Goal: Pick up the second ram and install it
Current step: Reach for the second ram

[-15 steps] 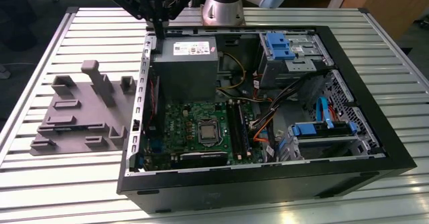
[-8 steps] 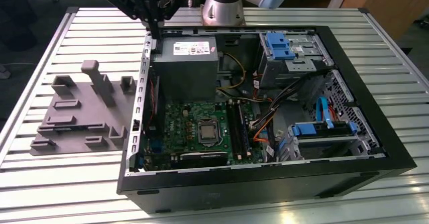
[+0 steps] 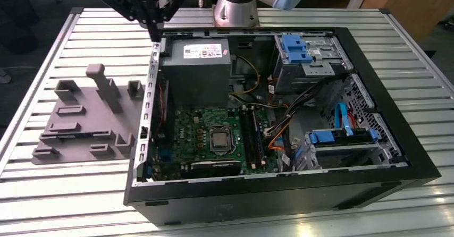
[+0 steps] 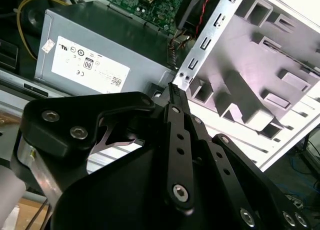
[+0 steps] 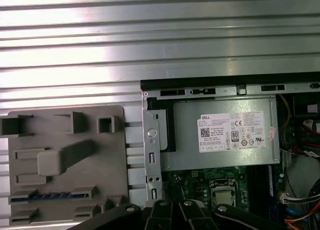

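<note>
**Exterior view.** Your claw (image 3: 153, 34) hangs above the back corner of the open computer case (image 3: 284, 194), just beside the power supply (image 3: 197, 69). Its jaws are drawn together into one narrow tip, and nothing is seen between them. The grey fixture (image 3: 85, 123) lies on the slatted table (image 3: 71, 205) to the exterior view's left of the case. Inside the case, the motherboard (image 3: 206, 136) carries the long memory slots (image 3: 250, 136), well apart from the claw.

**Second wrist view.** The closed tip of your claw (image 4: 173, 89) sits just beside the case's perforated metal edge (image 4: 200, 50). The power supply (image 4: 100, 60) lies on one side of that edge and the grey fixture (image 4: 260, 55) on the other.

**First wrist view.** The second ram (image 5: 50, 196) shows as a thin dark strip with bluish patches. It stands on its edge in a long slot of the grey fixture (image 5: 65, 140), outside the case and apart from your claw. The power supply (image 5: 225, 135) and the motherboard (image 5: 220, 185) lie beyond the case wall from it.
</note>
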{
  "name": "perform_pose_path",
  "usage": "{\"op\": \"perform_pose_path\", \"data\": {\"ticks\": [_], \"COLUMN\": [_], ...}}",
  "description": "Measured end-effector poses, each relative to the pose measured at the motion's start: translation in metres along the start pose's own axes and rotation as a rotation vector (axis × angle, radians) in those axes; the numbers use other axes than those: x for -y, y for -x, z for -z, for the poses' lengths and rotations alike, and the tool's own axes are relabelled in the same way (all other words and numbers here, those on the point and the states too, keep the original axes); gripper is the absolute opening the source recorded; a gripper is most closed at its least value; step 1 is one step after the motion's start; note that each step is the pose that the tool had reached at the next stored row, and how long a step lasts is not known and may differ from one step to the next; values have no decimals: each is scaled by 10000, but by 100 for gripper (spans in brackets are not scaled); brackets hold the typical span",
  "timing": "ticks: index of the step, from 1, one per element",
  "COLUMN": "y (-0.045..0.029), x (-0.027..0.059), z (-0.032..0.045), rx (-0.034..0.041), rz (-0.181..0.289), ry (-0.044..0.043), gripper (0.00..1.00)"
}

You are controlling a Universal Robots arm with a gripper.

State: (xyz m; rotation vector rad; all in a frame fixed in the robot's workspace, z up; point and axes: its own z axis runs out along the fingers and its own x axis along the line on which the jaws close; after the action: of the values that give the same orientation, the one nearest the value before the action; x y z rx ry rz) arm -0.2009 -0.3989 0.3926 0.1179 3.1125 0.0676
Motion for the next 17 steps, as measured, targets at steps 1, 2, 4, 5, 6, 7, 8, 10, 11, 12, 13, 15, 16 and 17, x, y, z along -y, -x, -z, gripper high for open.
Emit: {"op": "perform_pose_path", "data": {"ticks": [1,2,4,5,6,7,8,10,11,12,13,15,16,17], "y": [-9,-19,-46,-70,-97,-124,-148,-191,-212,-233,-252,-289,-307,-324], "x": [0,1,3,5,7,9,11,14,16,17,19,22,23,24], "z": [0,0,2,2,3,3,4,5,5,6,6,7,8,8], "rx": [0,0,-1,-1,-1,0,0,0,0,0,0,-1,-1,0], "rz": [-1,-1,-1,-1,0,0,0,-1,-1,-1,-1,0,0,0], "ry": [0,0,-1,0,-1,0,0,0,0,0,0,0,-1,0], "gripper": [11,11,11,11,11,11,11,11,11,11,11,11,11,11]}}
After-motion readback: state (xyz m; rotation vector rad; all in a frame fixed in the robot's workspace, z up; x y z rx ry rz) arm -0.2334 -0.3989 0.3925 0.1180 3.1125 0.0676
